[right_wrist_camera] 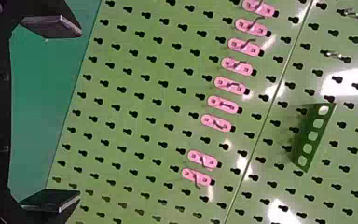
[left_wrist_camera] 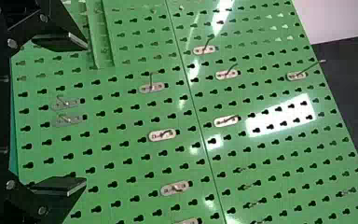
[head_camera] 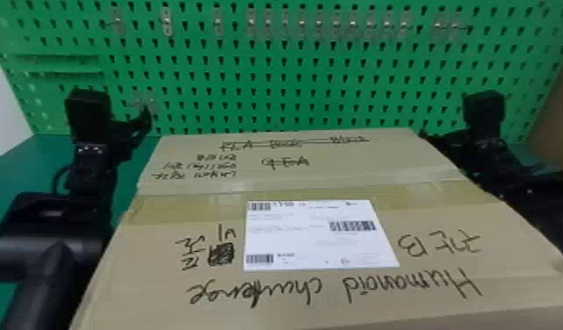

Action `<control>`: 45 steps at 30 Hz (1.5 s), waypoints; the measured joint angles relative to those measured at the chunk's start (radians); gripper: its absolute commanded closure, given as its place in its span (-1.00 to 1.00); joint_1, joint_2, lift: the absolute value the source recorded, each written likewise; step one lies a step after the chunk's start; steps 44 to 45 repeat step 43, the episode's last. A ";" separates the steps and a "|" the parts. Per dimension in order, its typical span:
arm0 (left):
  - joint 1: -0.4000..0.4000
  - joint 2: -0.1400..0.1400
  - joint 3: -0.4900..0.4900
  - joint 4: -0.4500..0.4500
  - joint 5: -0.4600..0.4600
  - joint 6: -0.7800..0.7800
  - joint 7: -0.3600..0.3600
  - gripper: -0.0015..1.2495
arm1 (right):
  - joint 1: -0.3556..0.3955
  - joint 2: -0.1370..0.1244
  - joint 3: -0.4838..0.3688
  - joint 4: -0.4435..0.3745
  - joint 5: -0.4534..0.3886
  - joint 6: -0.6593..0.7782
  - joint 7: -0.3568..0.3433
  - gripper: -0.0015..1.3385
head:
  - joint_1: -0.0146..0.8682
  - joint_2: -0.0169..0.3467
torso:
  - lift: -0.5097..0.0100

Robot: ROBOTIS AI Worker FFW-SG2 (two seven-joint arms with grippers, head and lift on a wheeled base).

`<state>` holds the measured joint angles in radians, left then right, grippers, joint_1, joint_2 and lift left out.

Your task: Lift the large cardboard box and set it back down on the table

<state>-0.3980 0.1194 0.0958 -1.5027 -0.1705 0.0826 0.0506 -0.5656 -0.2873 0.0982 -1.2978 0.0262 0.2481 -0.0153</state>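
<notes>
On the large cardboard box (head_camera: 359, 173), we see black handwriting upside down to us, "Humanoid" being the clearest word; other lines are struck through or scribbled over; a white label (head_camera: 319, 237) carries barcodes and small print too blurred to read. The box is matte brown card, flat-topped, crossed by shiny tape (head_camera: 293, 191); it lies between the two black arms, its near end cut off, and we cannot tell whether its underside touches the green table (head_camera: 43, 156).

The left gripper (head_camera: 135, 123) is beside the box's far left corner, its flat fingers wide apart and holding nothing; the right gripper (head_camera: 442, 138), partly hidden near the far right corner, is likewise spread wide and empty; whether either arm touches the box's side is hard to make out. Beyond stands a glossy green pegboard (head_camera: 293, 87) with keyhole slots and small metal hooks (right_wrist_camera: 230, 85); a bracket (right_wrist_camera: 313, 135) with round holes juts from it.
</notes>
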 measured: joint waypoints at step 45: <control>-0.002 0.005 -0.025 0.014 -0.003 0.000 0.003 -0.60 | 0.006 0.000 0.004 0.002 0.018 0.010 -0.003 -0.87 | 0.32 -0.61 | 0.26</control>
